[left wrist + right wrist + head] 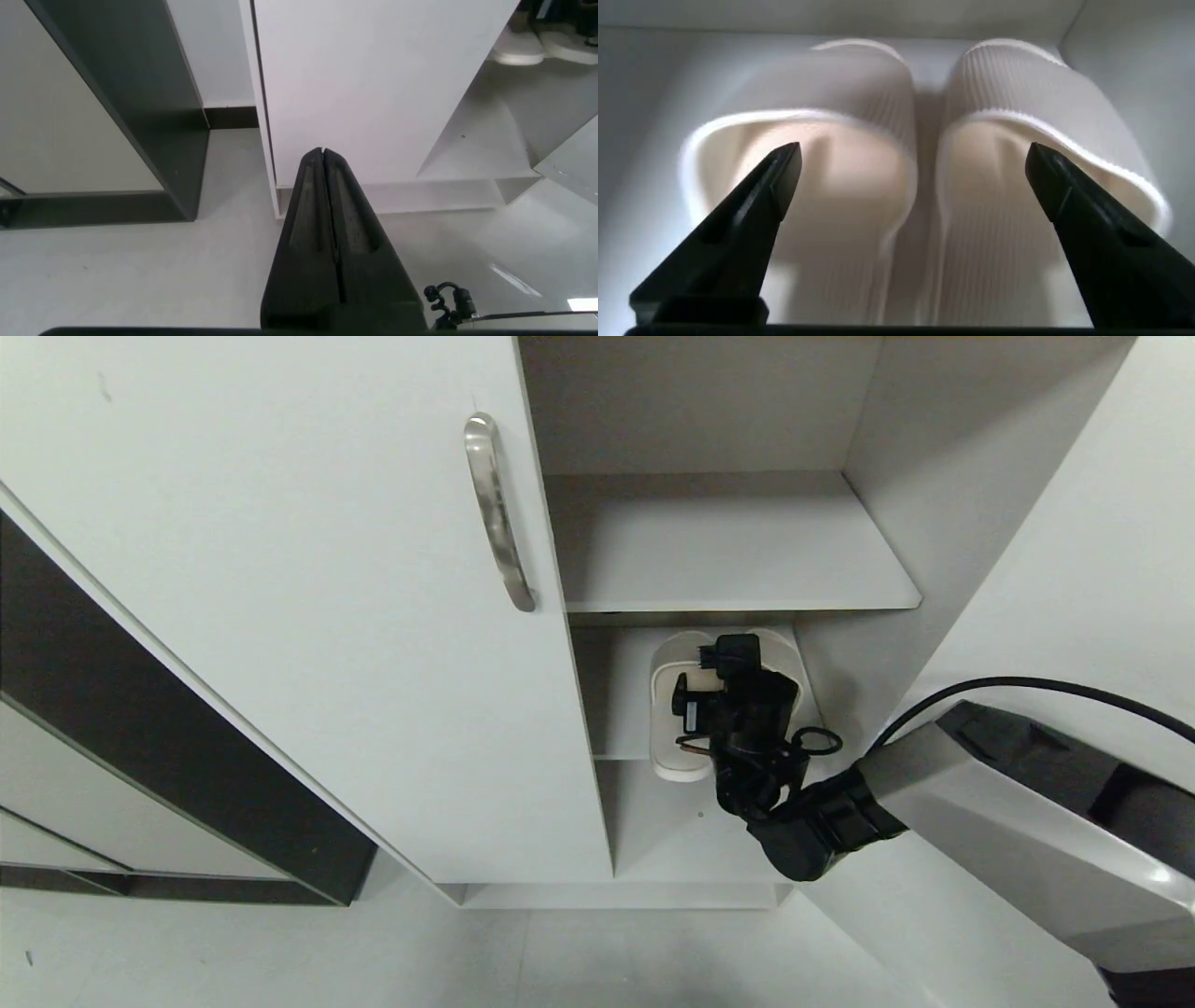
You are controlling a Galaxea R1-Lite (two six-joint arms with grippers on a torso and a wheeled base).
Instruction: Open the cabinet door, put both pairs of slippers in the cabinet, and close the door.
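Observation:
A pair of cream ribbed slippers [850, 112] lies side by side on the cabinet's lower shelf [621, 709], toes pointing inward and heels near the shelf's front edge. My right gripper [913, 157] is open just behind them, one finger over each slipper, gripping nothing. From the head camera the right gripper [730, 655] hangs over the slippers [674, 663] and hides most of them. The left gripper [322, 159] is shut and empty, low over the floor in front of the cabinet. The pair of slippers [551, 37] also lies inside the cabinet as seen from the left wrist.
The cabinet's left door [280, 569] is closed, with a metal handle [499, 513]. Its right door [1092, 551] stands open beside my right arm. A bare middle shelf [728, 541] sits above the slippers. A dark-framed unit [140, 709] stands to the left. Pale floor [560, 952] lies below.

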